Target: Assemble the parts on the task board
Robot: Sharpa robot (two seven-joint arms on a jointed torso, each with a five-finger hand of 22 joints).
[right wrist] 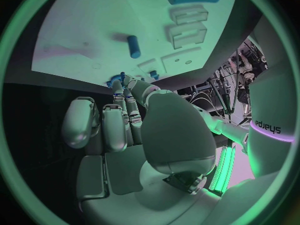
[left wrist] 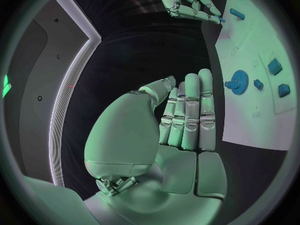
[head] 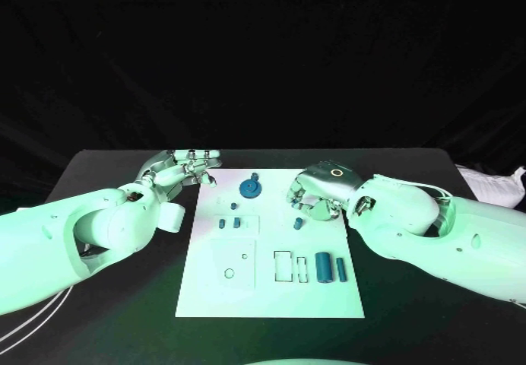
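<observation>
Black tabletop (head: 109, 304) under a dark backdrop carries the white task board (head: 274, 296), a tall plate lying flat at centre.

Board contents, largest first: one blue gear (head: 251, 186) near the far edge; one thick blue cylinder (head: 324, 266) beside one thinner blue cylinder (head: 341, 269), both lying by the board's right edge, next to two rectangular outlined slots (head: 284, 265); two small blue pieces (head: 228, 223) close together left of centre; one small blue piece (head: 298, 223) right of centre; one tiny blue peg (head: 236, 204) below the gear. Seven blue parts are countable on the board in the head view.

Left hand (head: 181, 169) hovers over the table just off the board's far-left corner; the left wrist view shows its fingers (left wrist: 190, 110) straight, side by side, grasping nothing.

Right hand (head: 318, 190) sits above the board's right edge, fingers (right wrist: 115, 127) curled toward the palm; a small blue piece held at their tips.
</observation>
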